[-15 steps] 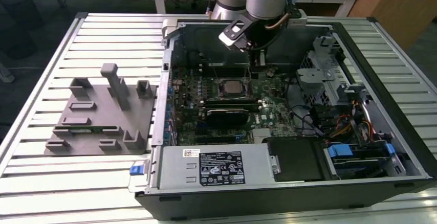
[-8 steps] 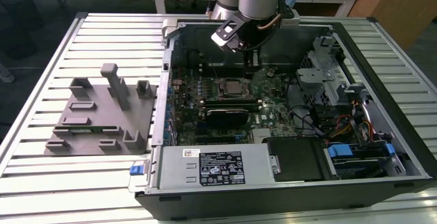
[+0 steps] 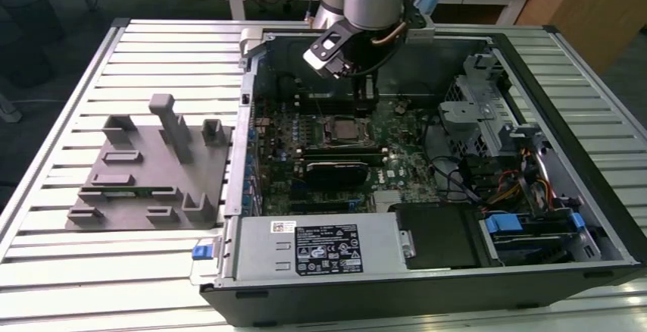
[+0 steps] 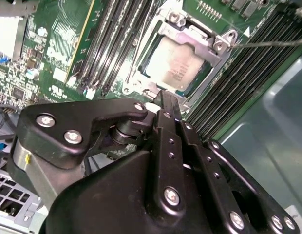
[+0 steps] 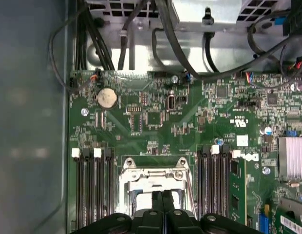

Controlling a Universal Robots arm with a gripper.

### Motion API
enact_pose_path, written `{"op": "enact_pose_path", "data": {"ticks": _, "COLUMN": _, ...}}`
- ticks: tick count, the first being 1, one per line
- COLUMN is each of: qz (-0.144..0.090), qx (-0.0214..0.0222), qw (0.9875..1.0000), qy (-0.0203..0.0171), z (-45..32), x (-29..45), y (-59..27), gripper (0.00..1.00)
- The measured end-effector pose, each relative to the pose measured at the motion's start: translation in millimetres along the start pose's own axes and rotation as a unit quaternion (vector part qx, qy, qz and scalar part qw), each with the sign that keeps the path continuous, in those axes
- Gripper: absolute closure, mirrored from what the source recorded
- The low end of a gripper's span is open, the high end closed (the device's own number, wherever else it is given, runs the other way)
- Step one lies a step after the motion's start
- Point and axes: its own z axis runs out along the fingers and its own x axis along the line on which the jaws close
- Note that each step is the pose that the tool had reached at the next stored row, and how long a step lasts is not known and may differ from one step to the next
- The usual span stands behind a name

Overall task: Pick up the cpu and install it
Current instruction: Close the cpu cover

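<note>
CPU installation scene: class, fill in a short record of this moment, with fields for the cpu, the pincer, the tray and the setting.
cpu: lies flat in the motherboard socket, silver lid up, metal frame around it
pincer: shut, nothing between its fingers, poised at the socket's edge, not on the cpu's lid
grey tray: on the slatted table, to the exterior view's left of the case
setting: open computer case lying on the table, with the arm reaching into it from above
</note>
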Motion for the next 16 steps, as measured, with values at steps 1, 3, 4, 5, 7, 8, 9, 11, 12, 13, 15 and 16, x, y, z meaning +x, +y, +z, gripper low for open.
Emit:
{"op": "enact_pose_path", "data": {"ticks": 1, "qz": 0.000, "qx": 0.0000, "qw": 1.0000, "qy": 0.0000, "z": 0.2, "x": 0.0, "y": -1.0, "gripper": 0.89}}
{"op": "enact_pose_path", "data": {"ticks": 3, "qz": 0.000, "qx": 0.0001, "qw": 1.0000, "qy": -0.0001, "z": 0.3, "x": -0.1, "y": -1.8, "gripper": 0.89}}
{"op": "enact_pose_path", "data": {"ticks": 4, "qz": 0.000, "qx": 0.0001, "qw": 1.0000, "qy": -0.0002, "z": 0.3, "x": -0.1, "y": -1.8, "gripper": 0.89}}
{"op": "enact_pose_path", "data": {"ticks": 5, "qz": 0.000, "qx": 0.0001, "qw": 1.0000, "qy": -0.0001, "z": 0.3, "x": -0.1, "y": -1.8, "gripper": 0.89}}
{"op": "enact_pose_path", "data": {"ticks": 7, "qz": 0.000, "qx": 0.0000, "qw": 1.0000, "qy": -0.0001, "z": 0.4, "x": -0.1, "y": -1.8, "gripper": 0.89}}
{"op": "enact_pose_path", "data": {"ticks": 8, "qz": -0.001, "qx": -0.0001, "qw": 1.0000, "qy": 0.0001, "z": 0.7, "x": 0.0, "y": -1.8, "gripper": 0.89}}
{"op": "enact_pose_path", "data": {"ticks": 9, "qz": -0.003, "qx": -0.0003, "qw": 1.0000, "qy": 0.0002, "z": 1.0, "x": 0.0, "y": -1.8, "gripper": 0.89}}
{"op": "enact_pose_path", "data": {"ticks": 11, "qz": -0.017, "qx": -0.0009, "qw": 0.9999, "qy": 0.0006, "z": 1.3, "x": 0.0, "y": -1.9, "gripper": 0.89}}
{"op": "enact_pose_path", "data": {"ticks": 12, "qz": -0.026, "qx": -0.0015, "qw": 0.9997, "qy": 0.0010, "z": 1.6, "x": 0.0, "y": -1.9, "gripper": 0.89}}
{"op": "enact_pose_path", "data": {"ticks": 13, "qz": -0.035, "qx": -0.0020, "qw": 0.9994, "qy": 0.0014, "z": 1.8, "x": 0.0, "y": -1.9, "gripper": 0.89}}
{"op": "enact_pose_path", "data": {"ticks": 15, "qz": -0.053, "qx": -0.0030, "qw": 0.9986, "qy": 0.0021, "z": 2.4, "x": 0.0, "y": -1.9, "gripper": 0.89}}
{"op": "enact_pose_path", "data": {"ticks": 16, "qz": -0.062, "qx": -0.0035, "qw": 0.9980, "qy": 0.0024, "z": 2.7, "x": 0.1, "y": -1.9, "gripper": 0.89}}
